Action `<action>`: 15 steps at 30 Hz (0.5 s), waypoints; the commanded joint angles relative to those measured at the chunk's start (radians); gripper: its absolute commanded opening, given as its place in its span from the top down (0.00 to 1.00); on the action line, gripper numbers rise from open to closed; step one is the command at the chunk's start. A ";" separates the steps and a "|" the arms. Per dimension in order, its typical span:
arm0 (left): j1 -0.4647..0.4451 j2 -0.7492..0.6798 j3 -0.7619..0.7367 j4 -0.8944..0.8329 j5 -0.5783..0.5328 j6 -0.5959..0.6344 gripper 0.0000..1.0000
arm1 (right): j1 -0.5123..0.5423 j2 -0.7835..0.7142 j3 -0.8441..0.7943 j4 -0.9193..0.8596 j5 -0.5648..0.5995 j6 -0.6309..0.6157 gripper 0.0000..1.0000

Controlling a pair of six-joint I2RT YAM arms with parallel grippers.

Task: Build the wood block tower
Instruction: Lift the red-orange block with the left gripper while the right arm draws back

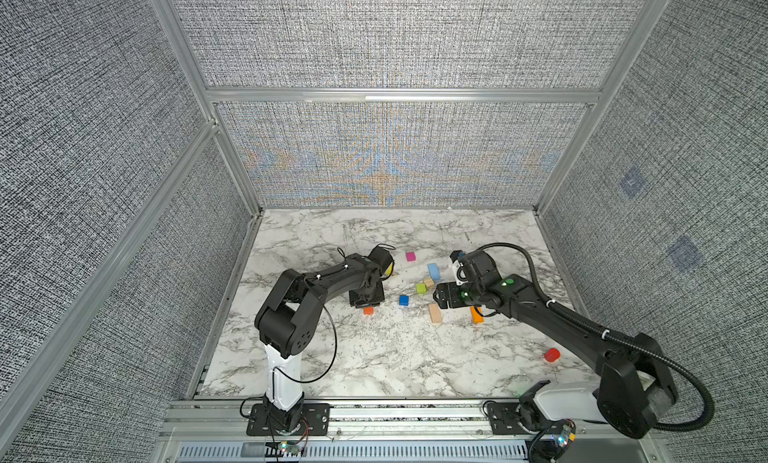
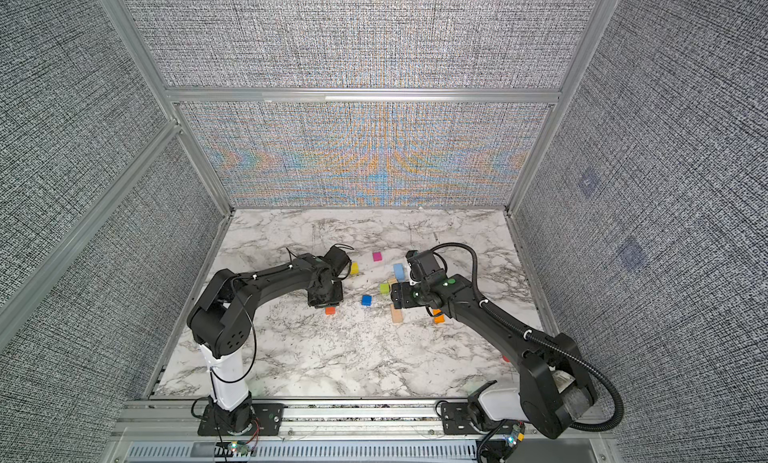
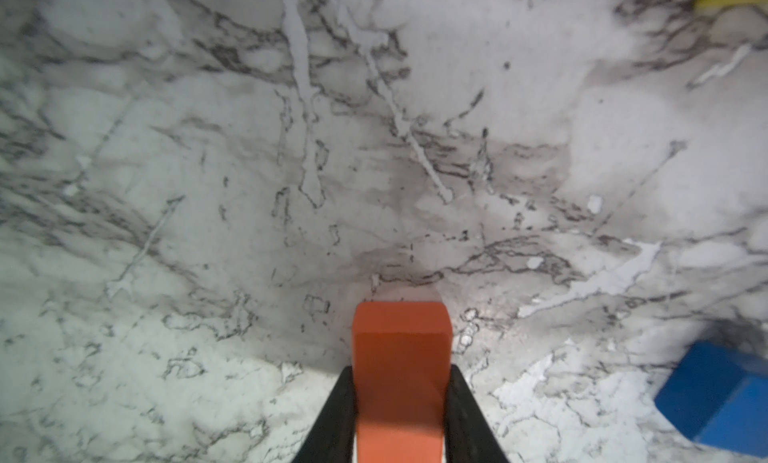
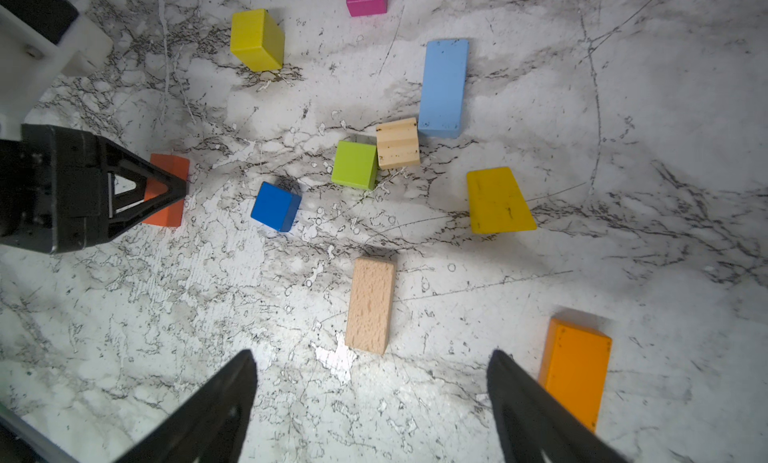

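Two pincers in play: my left gripper (image 3: pixel 401 369) pinches the small red-orange block (image 3: pixel 401 336), which sits on the marble table (image 3: pixel 208 190). My right gripper (image 4: pixel 372 353) hangs spread wide over the tan brick (image 4: pixel 370 305), with the orange brick (image 4: pixel 575 373) just beside it. The green cube (image 4: pixel 355 164) and blue cube (image 4: pixel 276 206) lie separate, each flat on the table.

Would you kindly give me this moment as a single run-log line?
stage: pick | left gripper: fingers against both sides of orange-red block on table | right gripper: open, empty, near tan brick | stacking: none yet
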 commanded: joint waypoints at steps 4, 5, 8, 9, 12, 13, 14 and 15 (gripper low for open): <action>-0.015 -0.009 0.021 -0.030 -0.020 -0.010 0.80 | -0.004 -0.009 -0.004 0.011 -0.006 0.004 0.01; -0.017 -0.011 0.026 -0.033 -0.019 -0.010 0.80 | -0.004 -0.010 -0.006 0.011 -0.005 0.006 0.01; -0.024 -0.015 0.042 -0.049 -0.012 -0.015 0.80 | -0.013 -0.015 -0.008 0.010 0.002 0.015 0.01; -0.028 -0.016 0.052 -0.060 -0.008 -0.019 0.80 | -0.016 -0.015 -0.008 0.010 0.008 0.022 0.01; -0.047 -0.017 0.082 -0.085 0.001 -0.027 0.80 | -0.023 -0.009 0.000 -0.002 0.016 0.039 0.01; -0.056 -0.016 0.094 -0.094 0.004 -0.030 0.80 | -0.025 -0.011 -0.001 -0.002 0.017 0.041 0.01; -0.063 -0.015 0.105 -0.101 0.006 -0.030 0.80 | -0.026 -0.014 -0.003 -0.001 0.019 0.043 0.01; -0.073 -0.014 0.117 -0.110 0.006 -0.032 0.80 | -0.027 -0.019 -0.006 0.002 0.019 0.045 0.01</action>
